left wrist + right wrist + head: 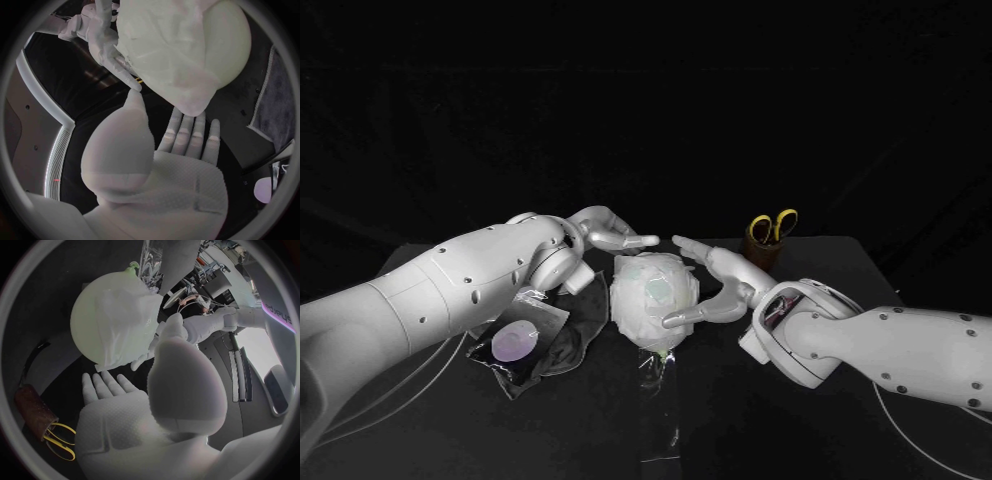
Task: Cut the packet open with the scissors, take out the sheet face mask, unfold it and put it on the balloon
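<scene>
A brown holder (760,253), perhaps cork, stands on the black table (776,430)

Left robot hand (164,167) palm spread, fingers apart, just beside pale balloon (232,47), sheet face mask (167,47) draped over it, right robot hand (107,44) against balloon's side

Dim, mostly black scene; balloon (94,310) brightly lit; wrist views bend toward rims, dark-framed.

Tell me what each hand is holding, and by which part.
Nothing is held. The left hand and right hand are open, fingers spread, on either side of the balloon, which wears the mask.
</scene>
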